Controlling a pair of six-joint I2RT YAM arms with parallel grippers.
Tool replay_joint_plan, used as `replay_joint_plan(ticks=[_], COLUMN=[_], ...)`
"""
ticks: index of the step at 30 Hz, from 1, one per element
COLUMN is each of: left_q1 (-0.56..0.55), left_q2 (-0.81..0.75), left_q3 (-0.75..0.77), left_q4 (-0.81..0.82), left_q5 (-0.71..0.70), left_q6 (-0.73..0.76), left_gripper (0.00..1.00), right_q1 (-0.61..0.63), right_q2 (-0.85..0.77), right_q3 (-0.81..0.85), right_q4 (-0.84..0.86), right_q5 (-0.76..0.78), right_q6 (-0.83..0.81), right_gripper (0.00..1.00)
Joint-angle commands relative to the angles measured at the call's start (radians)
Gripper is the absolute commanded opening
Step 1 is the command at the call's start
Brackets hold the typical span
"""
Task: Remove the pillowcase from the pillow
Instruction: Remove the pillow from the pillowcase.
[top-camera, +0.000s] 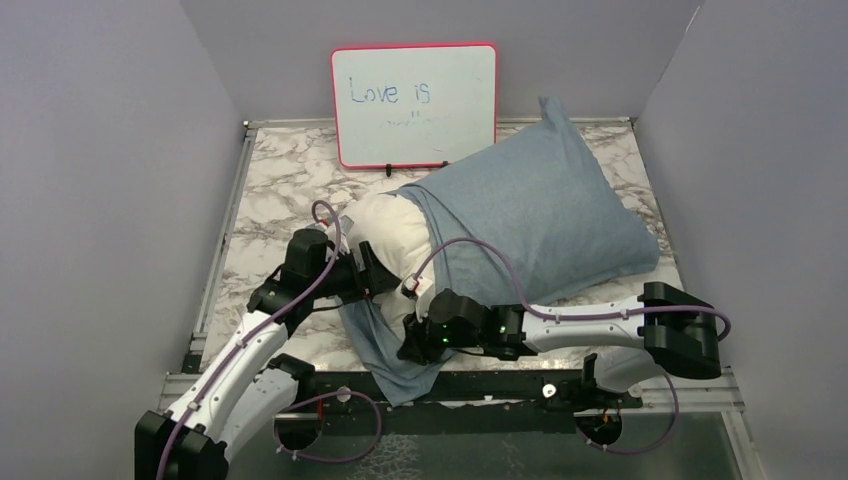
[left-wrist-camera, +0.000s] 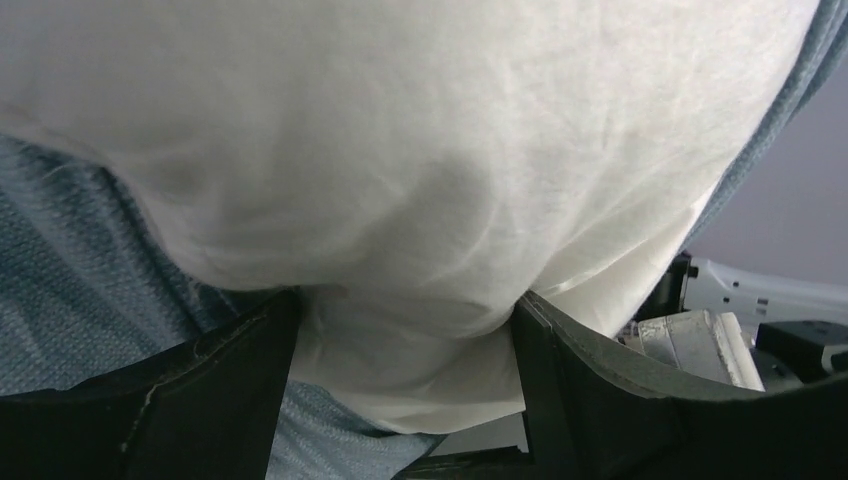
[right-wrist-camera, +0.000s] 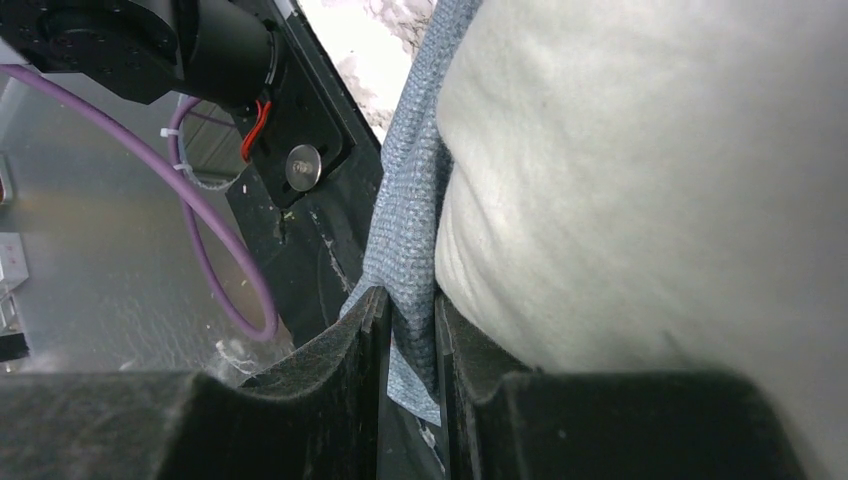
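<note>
The white pillow (top-camera: 385, 232) lies across the marble table, its near-left end bare. The blue-grey pillowcase (top-camera: 545, 210) covers the rest, and a loose flap hangs toward the front edge. My left gripper (top-camera: 386, 282) is at the bare pillow end. In the left wrist view the left gripper (left-wrist-camera: 405, 315) has its jaws open around a bulge of the pillow (left-wrist-camera: 420, 150), with the pillowcase (left-wrist-camera: 70, 270) beside it. My right gripper (top-camera: 408, 352) sits on the flap. In the right wrist view the right gripper (right-wrist-camera: 410, 312) pinches the pillowcase (right-wrist-camera: 408, 220) edge, with the pillow (right-wrist-camera: 640, 170) to the right.
A red-framed whiteboard (top-camera: 414, 105) stands at the back, touching the pillowcase's far side. Grey walls close in the table (top-camera: 280, 190) on the left, right and back. A black rail (top-camera: 480, 385) and purple cables (right-wrist-camera: 215, 250) run along the front edge.
</note>
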Motion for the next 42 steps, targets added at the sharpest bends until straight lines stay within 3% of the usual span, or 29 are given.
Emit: replay_joint_plan(ticks=[1,5,7,9,10,16,21,30,40,42], left_q1=[-0.005,-0.047,-0.093,-0.143,-0.155,-0.155,-0.125,-0.021,0.028,0.029], left_q2=[0.066,0.14,0.183,0.223,0.24,0.312,0.388,0.356,0.343,0.348], left_q3=[0.009,0.021,0.026,0.034,0.042,0.165,0.274,0.301,0.346,0.346], left_q4=[0.034,0.109,0.148,0.201,0.229,0.334,0.364,0.395,0.388,0.389], left_q5=[0.222,0.286,0.282,0.25,0.222,0.047,-0.006,-0.006,-0.044,-0.041], left_q6=[0.109,0.133,0.128,0.091,0.066,-0.08,-0.165,-0.249,-0.334,-0.343], left_gripper=[0.79,0.73,0.51,0.12,0.0,0.0,0.0,0.0,0.0,0.0], right_q1=[0.024,0.024,0.024,0.024,0.025,0.118,0.161,0.185,0.215,0.232], right_q2=[-0.008,-0.018,-0.02,-0.021,-0.018,0.004,0.026,-0.037,0.043,0.067], right_q3=[-0.012,-0.016,-0.014,-0.007,0.004,0.022,0.009,-0.108,-0.066,-0.049], right_q4=[0.063,0.089,0.098,0.108,0.095,0.052,0.012,0.031,0.011,-0.009], right_q5=[-0.041,-0.055,-0.066,-0.111,-0.137,-0.217,-0.228,-0.114,-0.322,-0.301], right_q6=[0.033,0.023,0.015,-0.017,-0.039,-0.163,-0.192,-0.168,-0.218,-0.222], right_gripper=[0.27,0.27,0.29,0.32,0.34,0.39,0.39,0.38,0.38,0.38])
